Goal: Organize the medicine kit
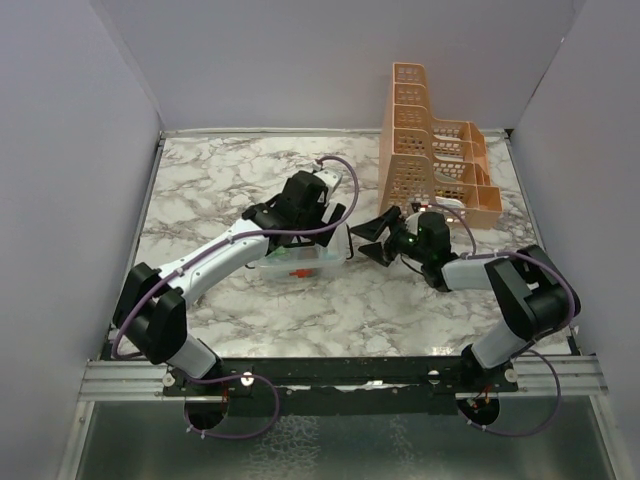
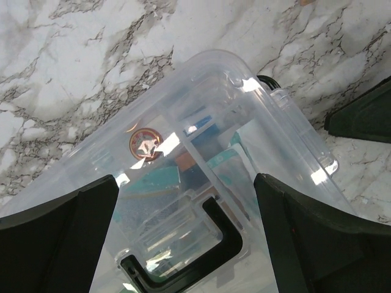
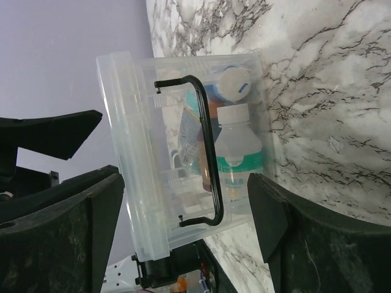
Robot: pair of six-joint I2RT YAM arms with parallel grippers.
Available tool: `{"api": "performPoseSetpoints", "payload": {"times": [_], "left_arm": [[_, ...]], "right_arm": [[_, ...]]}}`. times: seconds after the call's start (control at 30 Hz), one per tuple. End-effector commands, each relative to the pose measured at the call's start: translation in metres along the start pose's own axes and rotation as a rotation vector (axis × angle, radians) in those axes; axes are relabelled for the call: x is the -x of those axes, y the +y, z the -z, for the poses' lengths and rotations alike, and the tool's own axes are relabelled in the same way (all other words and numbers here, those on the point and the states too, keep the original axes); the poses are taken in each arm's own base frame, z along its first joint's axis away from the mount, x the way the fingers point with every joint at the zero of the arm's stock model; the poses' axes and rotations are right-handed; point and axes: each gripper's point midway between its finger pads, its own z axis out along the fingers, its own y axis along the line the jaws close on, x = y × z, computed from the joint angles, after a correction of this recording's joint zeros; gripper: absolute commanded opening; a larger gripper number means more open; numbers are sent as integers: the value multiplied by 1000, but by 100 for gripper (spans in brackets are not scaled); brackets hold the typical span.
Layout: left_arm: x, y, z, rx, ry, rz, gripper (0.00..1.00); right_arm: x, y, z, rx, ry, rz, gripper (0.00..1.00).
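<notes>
**At mid-worktop: the kit box sits between two open claws**

In the middle of the marble worktop (image 1: pixel 225 180) sits the clear plastic medicine box (image 1: pixel 298 264), its lid on and its black carry handle (image 3: pixel 209 152) lying over the lid. Through the wall, the right wrist view shows a white-capped bottle (image 3: pixel 237 155) with a teal label, and a second white cap beside it. The left wrist view shows a round red-brown sticker (image 2: pixel 145 145) and blurred teal and orange packets under the lid; what they are cannot be read.

The left claw (image 1: pixel 300 243) hangs directly over the box, tilted well over. Its two fingers (image 2: pixel 67 226) are spread wide with the lid between them, and they hold nothing; whether they touch the box cannot be told.

The right claw (image 1: pixel 363 243) lies low just to the right of the box, aimed at its end. It is spread wide as well and is empty, its tips close to the box but apart from it.

An orange tiered organiser rack (image 1: pixel 430 150) stands at the far right of the worktop, well apart from the box.
</notes>
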Motion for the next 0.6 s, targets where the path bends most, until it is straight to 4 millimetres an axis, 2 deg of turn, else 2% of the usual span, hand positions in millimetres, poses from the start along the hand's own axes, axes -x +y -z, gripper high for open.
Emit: {"api": "performPoseSetpoints", "payload": {"times": [0.0, 0.17, 0.43, 0.57], "left_arm": [[-53, 4, -12, 38, 207, -100, 99], [-63, 6, -14, 54, 238, -99, 96], [-81, -9, -4, -9, 246, 25, 96], [-91, -7, -1, 8, 249, 54, 96]], "right_arm": [[-4, 10, 0, 99, 26, -9, 84], [-10, 17, 1, 148, 68, -8, 84], [-17, 26, -4, 203, 134, 2, 85], [-21, 33, -2, 237, 160, 16, 85]]}}
